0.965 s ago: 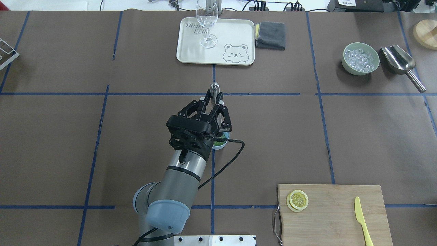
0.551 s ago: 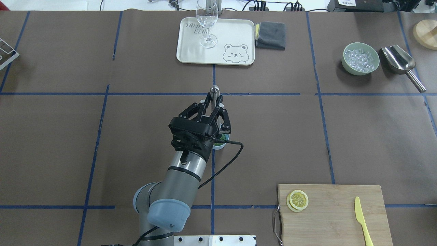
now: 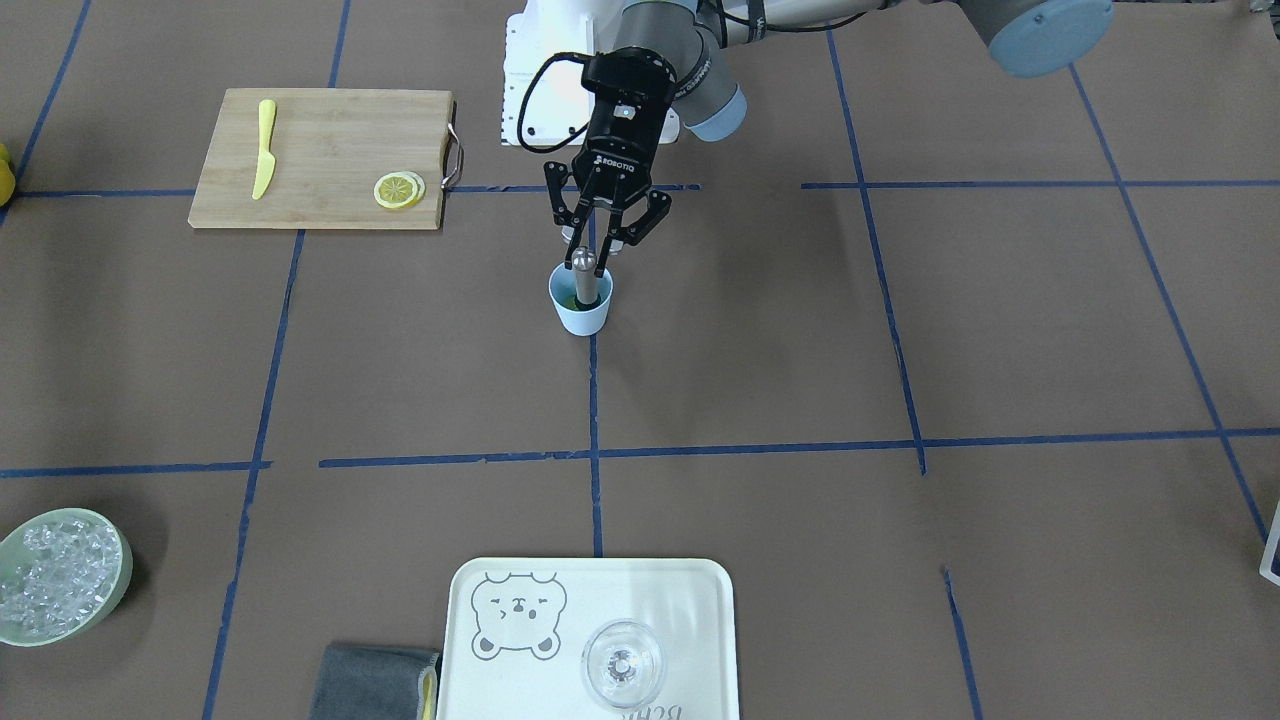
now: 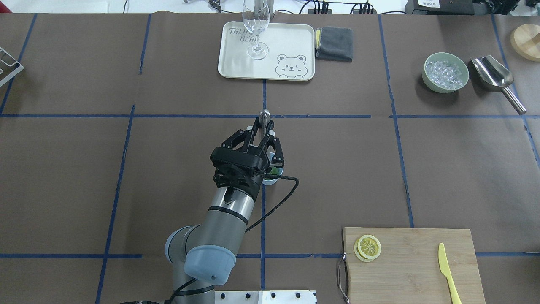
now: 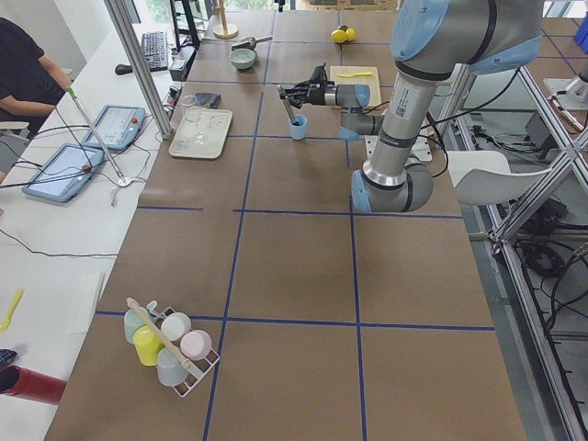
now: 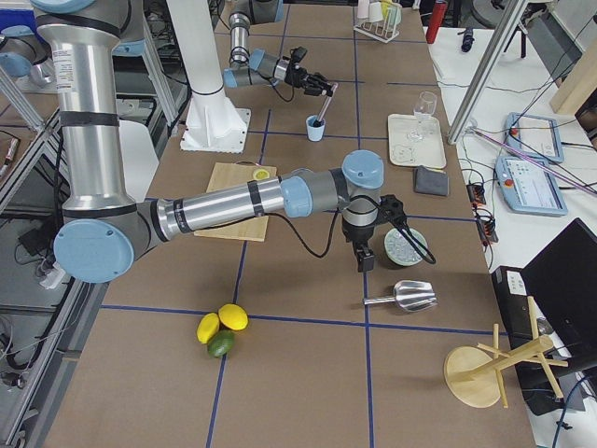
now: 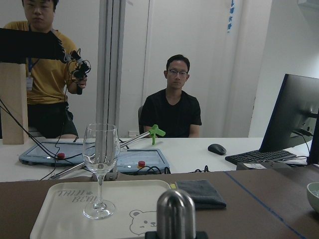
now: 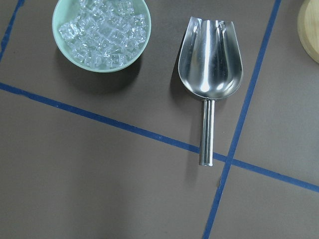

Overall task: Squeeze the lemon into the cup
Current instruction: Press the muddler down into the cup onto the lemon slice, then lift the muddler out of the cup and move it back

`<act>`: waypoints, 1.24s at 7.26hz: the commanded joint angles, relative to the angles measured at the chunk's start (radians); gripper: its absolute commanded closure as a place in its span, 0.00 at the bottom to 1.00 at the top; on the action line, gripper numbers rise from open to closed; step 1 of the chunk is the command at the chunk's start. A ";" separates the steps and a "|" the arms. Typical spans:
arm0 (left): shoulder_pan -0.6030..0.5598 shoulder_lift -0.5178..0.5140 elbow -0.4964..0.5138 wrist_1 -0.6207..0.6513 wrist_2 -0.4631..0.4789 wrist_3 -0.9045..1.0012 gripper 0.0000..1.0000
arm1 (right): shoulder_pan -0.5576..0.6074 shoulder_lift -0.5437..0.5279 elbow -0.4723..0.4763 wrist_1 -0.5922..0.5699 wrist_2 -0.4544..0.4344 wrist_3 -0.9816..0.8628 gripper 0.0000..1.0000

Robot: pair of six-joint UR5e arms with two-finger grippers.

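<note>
The pale-blue cup [image 3: 581, 312] stands at the table's middle; in the overhead view only its rim [image 4: 273, 180] shows beside the wrist. My left gripper [image 3: 592, 255] is shut on a metal muddler [image 3: 586, 275] that stands tilted in the cup; something yellow-green lies inside. The muddler's rounded top [image 7: 175, 209] fills the bottom of the left wrist view. Lemon slices [image 4: 368, 247] lie stacked on the cutting board [image 4: 417, 270]. My right gripper [image 6: 366, 257] hangs by the ice bowl, open.
A cream tray [image 4: 291, 42] with a clear wine glass [image 4: 255, 29] and a grey cloth [image 4: 335, 43] sit at the far side. A pale-green ice bowl [image 4: 446, 72], a metal scoop [image 4: 493, 76] and a yellow knife [image 4: 446, 270] are on the right.
My left gripper and the muddler have moved slightly lower over the cup. Nothing else has moved.
</note>
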 commanded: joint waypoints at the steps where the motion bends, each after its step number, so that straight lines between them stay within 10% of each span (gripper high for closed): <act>1: 0.000 0.000 0.004 0.000 0.000 0.000 1.00 | 0.000 0.000 0.000 0.000 -0.001 0.000 0.00; 9: -0.046 0.055 -0.301 -0.072 -0.141 0.315 1.00 | 0.000 0.014 0.000 -0.002 -0.001 0.001 0.00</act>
